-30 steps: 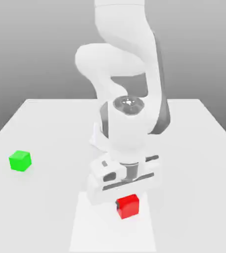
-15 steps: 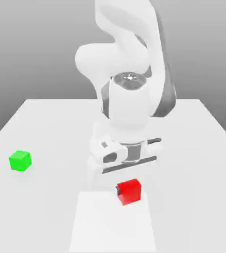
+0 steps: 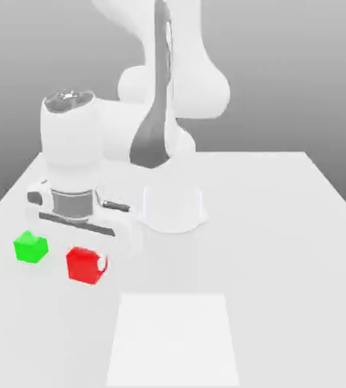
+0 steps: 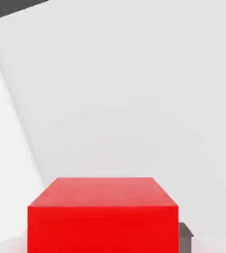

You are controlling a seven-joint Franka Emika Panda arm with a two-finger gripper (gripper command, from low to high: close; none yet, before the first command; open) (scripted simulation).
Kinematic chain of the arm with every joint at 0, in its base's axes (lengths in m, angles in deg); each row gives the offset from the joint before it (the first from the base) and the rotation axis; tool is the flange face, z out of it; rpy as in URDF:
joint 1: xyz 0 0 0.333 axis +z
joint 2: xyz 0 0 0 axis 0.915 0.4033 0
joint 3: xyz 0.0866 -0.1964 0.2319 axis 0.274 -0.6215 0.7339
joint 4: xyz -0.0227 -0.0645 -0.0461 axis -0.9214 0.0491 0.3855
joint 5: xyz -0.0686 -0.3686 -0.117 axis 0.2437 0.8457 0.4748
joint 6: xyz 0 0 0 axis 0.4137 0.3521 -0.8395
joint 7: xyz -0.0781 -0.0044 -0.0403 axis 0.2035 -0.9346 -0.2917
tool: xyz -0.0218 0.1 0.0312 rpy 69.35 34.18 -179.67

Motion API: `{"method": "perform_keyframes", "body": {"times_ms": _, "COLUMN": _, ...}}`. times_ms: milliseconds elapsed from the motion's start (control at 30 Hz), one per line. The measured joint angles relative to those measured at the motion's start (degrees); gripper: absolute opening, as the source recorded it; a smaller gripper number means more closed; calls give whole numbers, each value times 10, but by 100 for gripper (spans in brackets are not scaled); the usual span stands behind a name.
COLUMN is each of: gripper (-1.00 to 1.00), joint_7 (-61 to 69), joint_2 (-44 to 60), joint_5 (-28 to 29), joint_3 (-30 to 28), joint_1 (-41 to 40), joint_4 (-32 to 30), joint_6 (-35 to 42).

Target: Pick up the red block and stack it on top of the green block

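Observation:
The red block [image 3: 82, 265] hangs above the white table, held between the fingers of my gripper [image 3: 86, 261], which is shut on it. It fills the near part of the hand view as a red cube [image 4: 103, 215] over the pale table. The green block [image 3: 30, 247] rests on the table at the exterior view's left, just to the left of the held red block and about level with it in the picture. A small gap separates the two cubes in the exterior view.
The white table [image 3: 282, 250] stretches out to the exterior view's right. A paler square patch [image 3: 173, 339] lies on it near the front edge. My arm's base [image 3: 174, 206] stands at the middle back.
My gripper has risen and swung to the exterior view's left with the red block in it, from over the pale patch to beside the green block. The green block has not moved.

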Motion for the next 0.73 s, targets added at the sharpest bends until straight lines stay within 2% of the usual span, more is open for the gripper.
{"method": "perform_keyframes", "body": {"times_ms": 400, "gripper": -100, "joint_7": -186, "joint_2": -54, "joint_5": 18, "joint_3": -125, "joint_1": -196, "joint_4": -15, "joint_6": 27}}
{"method": "perform_keyframes", "body": {"times_ms": 500, "gripper": -100, "joint_7": -171, "joint_2": -4, "joint_5": -16, "joint_3": -138, "joint_1": -192, "joint_4": -15, "joint_6": -22}}
{"method": "perform_keyframes", "body": {"times_ms": 600, "gripper": -100, "joint_7": -119, "joint_2": 61, "joint_5": -92, "joint_3": -125, "joint_1": -183, "joint_4": -13, "joint_6": -80}}
{"method": "perform_keyframes", "body": {"times_ms": 633, "gripper": 100, "joint_7": -98, "joint_2": 81, "joint_5": -122, "joint_3": -113, "joint_1": -188, "joint_4": -12, "joint_6": -97}}
{"method": "perform_keyframes", "body": {"times_ms": 733, "gripper": 100, "joint_7": -98, "joint_2": 81, "joint_5": -122, "joint_3": -113, "joint_1": -188, "joint_4": -12, "joint_6": -97}}
